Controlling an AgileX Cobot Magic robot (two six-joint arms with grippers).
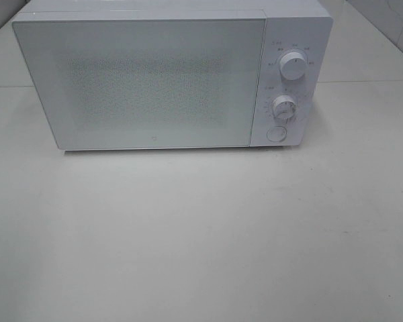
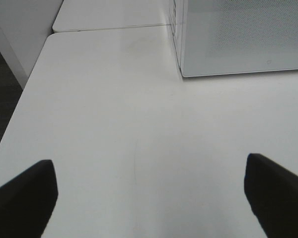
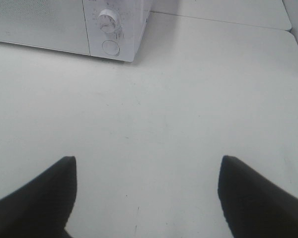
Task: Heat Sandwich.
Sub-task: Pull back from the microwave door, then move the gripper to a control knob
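Oven: boxy white microwave (image 1: 168,80), door shut, far edge of white table (image 1: 201,235).
Left gripper (image 2: 149,162): jaws wide.
Right gripper (image 3: 147,160): jaws wide.

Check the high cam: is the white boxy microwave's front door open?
No, the frosted door of the white microwave sits shut, flush with its two-knob control panel.

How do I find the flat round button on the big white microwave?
Look at the boxy white microwave on the pale table, then the narrow control strip right of its door. A raised white upper dial and lower dial sit there. The flat round button is lowest, with no pointer.
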